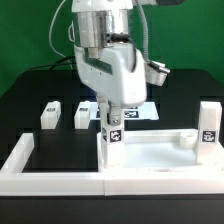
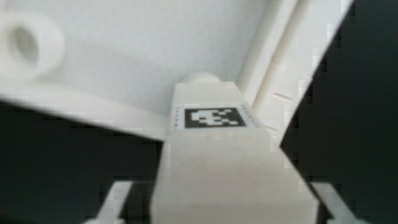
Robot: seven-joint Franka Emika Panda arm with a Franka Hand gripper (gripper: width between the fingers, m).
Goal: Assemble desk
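Observation:
The white desk panel (image 1: 150, 157) lies at the front of the table, rim up. One tagged leg (image 1: 207, 124) stands upright on its corner at the exterior view's right. My gripper (image 1: 112, 116) is shut on another tagged leg (image 1: 113, 130) and holds it upright at the panel's corner on the exterior view's left. In the wrist view this leg (image 2: 214, 130) sits between my fingers (image 2: 121, 200), its end over the panel (image 2: 125, 80) beside the rim; a round socket (image 2: 27, 42) shows apart from it. Whether the leg is seated I cannot tell.
Two loose tagged legs (image 1: 50, 115) (image 1: 82, 113) lie on the black table at the exterior view's left. The marker board (image 1: 140, 110) lies behind the arm. The low white border wall (image 1: 22, 160) runs along the front and left.

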